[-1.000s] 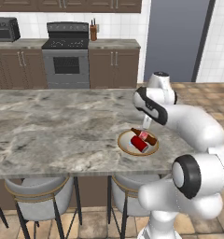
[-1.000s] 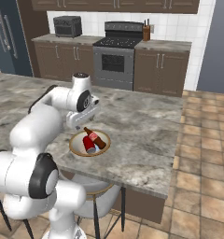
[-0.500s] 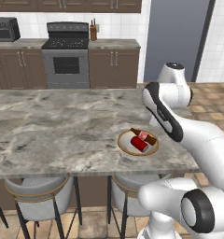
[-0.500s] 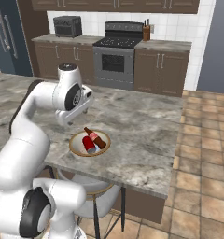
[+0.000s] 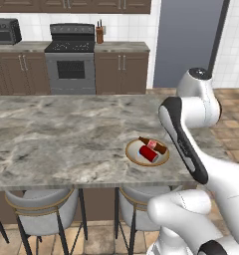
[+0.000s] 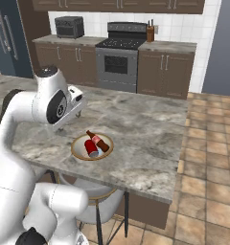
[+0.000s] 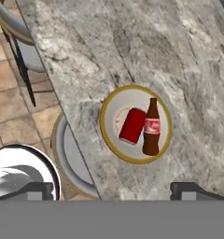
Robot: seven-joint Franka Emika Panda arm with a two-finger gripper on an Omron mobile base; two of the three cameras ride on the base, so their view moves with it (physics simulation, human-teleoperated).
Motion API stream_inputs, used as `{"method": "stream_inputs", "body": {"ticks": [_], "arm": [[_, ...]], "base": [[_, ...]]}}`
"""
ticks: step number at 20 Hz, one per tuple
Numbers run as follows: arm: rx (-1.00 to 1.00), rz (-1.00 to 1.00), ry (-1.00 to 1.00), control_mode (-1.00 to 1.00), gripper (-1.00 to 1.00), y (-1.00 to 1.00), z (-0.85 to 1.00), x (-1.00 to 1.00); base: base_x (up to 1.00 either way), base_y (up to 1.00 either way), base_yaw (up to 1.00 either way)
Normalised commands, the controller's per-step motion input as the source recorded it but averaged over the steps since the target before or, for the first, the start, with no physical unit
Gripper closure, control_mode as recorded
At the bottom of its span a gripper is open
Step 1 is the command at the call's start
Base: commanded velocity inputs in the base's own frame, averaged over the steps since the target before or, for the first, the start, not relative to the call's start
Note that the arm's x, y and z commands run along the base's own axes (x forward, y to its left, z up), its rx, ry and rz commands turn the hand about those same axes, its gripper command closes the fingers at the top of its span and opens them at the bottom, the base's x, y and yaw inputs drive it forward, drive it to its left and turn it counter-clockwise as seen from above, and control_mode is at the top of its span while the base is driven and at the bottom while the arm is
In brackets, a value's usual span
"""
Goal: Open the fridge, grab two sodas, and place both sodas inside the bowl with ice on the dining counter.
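Your end effector, fingers spread and empty, hangs well above the bowl near the worktop edge, where one soda lies beside a brown bottle, below and ahead.

You have a long surface of grey-beige marbled stone on a brown base. Directly on it sits one shallow round bowl with a tan wooden rim and whitish inside, close to the near edge above the grey padded stools. The bowl holds a red can and a dark brown bottle, lying side by side.
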Motion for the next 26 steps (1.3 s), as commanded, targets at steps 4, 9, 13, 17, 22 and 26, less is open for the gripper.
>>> {"method": "stream_inputs", "body": {"ticks": [4, 9, 13, 17, 22, 26], "arm": [[-0.02, -0.09, -0.18, -1.00, -1.00, 0.06, 0.07, -0.89], [0.00, -0.12, -0.15, -1.00, -1.00, 0.02, 0.13, -0.71], [0.00, -0.15, -0.01, -1.00, -1.00, 0.00, 0.28, 0.02], [0.00, -0.19, 0.00, -1.00, -1.00, 0.00, 0.38, 0.36], [0.03, -0.24, 0.00, -1.00, -1.00, 0.00, 0.23, 0.26], [0.10, -0.26, 0.00, -1.00, -1.00, 0.00, 0.03, 0.06]], "base": [[0.00, 0.00, 0.00], [0.00, 0.00, 0.00], [0.00, 0.00, 0.00], [0.00, 0.00, 0.00], [0.00, 0.00, 0.00], [0.00, 0.00, 0.00]]}}
